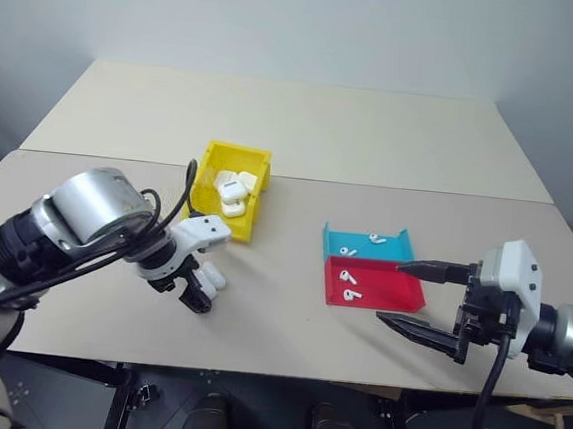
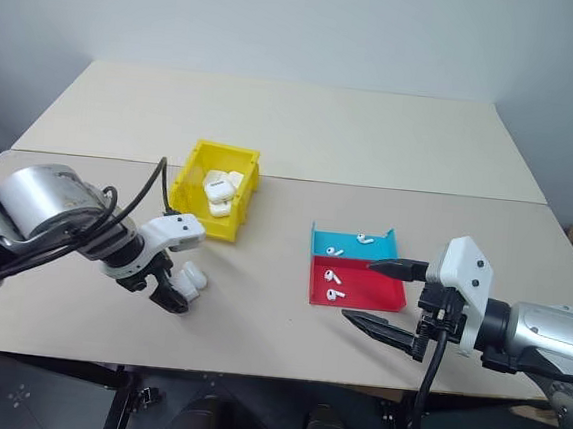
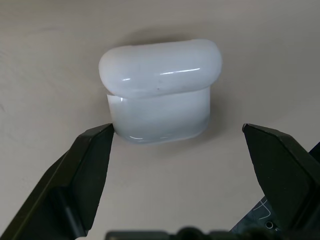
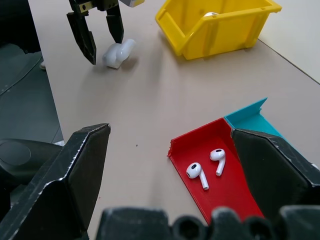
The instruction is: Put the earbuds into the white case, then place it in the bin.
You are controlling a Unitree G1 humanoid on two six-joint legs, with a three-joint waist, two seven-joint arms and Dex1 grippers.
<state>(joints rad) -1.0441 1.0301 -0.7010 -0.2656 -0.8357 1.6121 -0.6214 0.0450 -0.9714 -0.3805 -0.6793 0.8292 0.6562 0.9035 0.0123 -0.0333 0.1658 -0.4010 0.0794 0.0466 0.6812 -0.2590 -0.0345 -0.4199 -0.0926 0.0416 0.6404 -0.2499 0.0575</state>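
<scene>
White case [image 3: 160, 90]: lying on table [image 1: 289, 305], lid shut, between spread fingers of left gripper [image 2: 167, 289]. Right gripper [image 1: 414, 301]: spread wide, empty, beside red tray [image 1: 400, 297] with two earbuds [image 4: 206, 167].

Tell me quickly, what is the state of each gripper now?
Left gripper: open, fingers either side of the white case, holding nothing.
Right gripper: open, empty, near the red tray.

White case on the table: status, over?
Both jaws open, nothing held. White case on table, lid shut, left gripper over it. Earbuds in red tray. Nothing blocking.
</scene>
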